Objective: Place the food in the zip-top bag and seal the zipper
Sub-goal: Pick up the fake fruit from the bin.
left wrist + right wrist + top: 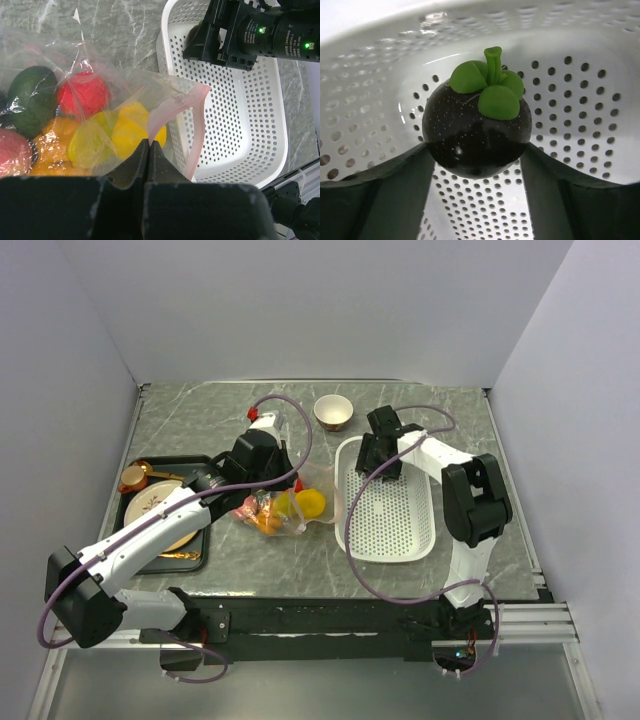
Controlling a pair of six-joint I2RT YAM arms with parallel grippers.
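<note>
**Setting:** robot-manipulation test cell, of the laboratory type.

**Enclosure:** plain pale walls (300, 310) close in the bench on three sides.

**Work surface:** grey marble-pattern tabletop (200, 410), fitted wall to wall.

**Mounting:** black base rail (320, 620) along the near edge, carried on bare aluminium frame bars (540, 620).

**Equipment:** left arm (140, 535) and right arm (470, 500), white and black, fixed side by side on the rail. Purple cables (347, 530) loop loose off each. Green indicator lights (261, 30) glow on the right arm's housing.

**Props:**
- toy food (84, 94) in a zip-top bag (125, 80)
- white perforated basket (390, 520)
- gold-coloured dishes (150, 502) on a black tray (124, 530)
- small bowl (333, 411)

All are staged plastic playthings and tableware.
</note>
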